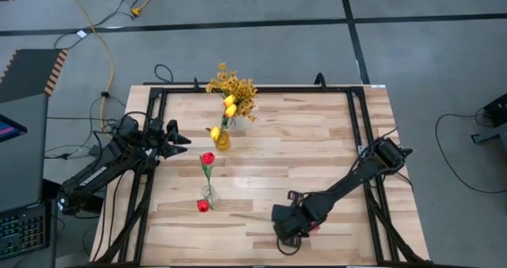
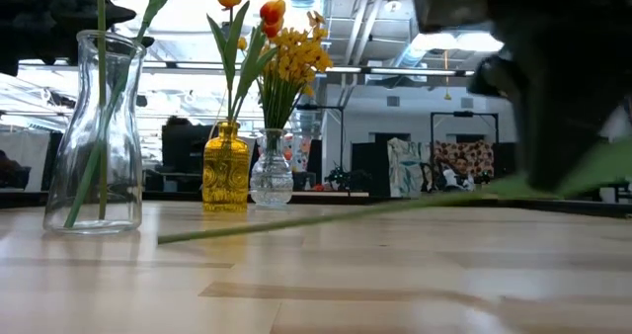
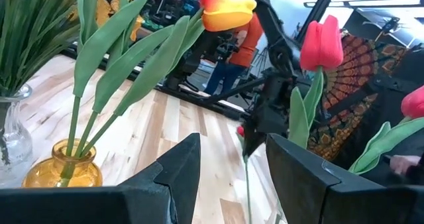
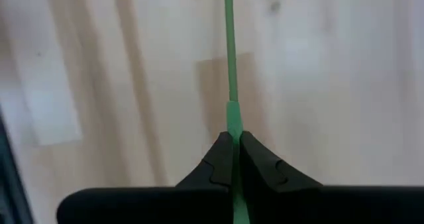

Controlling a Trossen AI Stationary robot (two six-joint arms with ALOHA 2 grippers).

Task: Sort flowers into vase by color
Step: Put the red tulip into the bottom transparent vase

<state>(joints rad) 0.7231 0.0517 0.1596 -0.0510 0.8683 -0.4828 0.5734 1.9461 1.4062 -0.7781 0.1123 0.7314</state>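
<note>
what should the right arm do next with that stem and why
Probably lift. The right gripper has its jaws shut on a green stem that lies low across the table, so raising it should free the flower for carrying toward the vases.

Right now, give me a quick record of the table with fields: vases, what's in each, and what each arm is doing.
amber vase: yellow-orange tulips
small clear vase: mustard-yellow spray
tall clear vase: red tulips
right gripper: shut on a green stem lying on the table
left gripper: open, at the table's left edge, beside the amber vase
</note>
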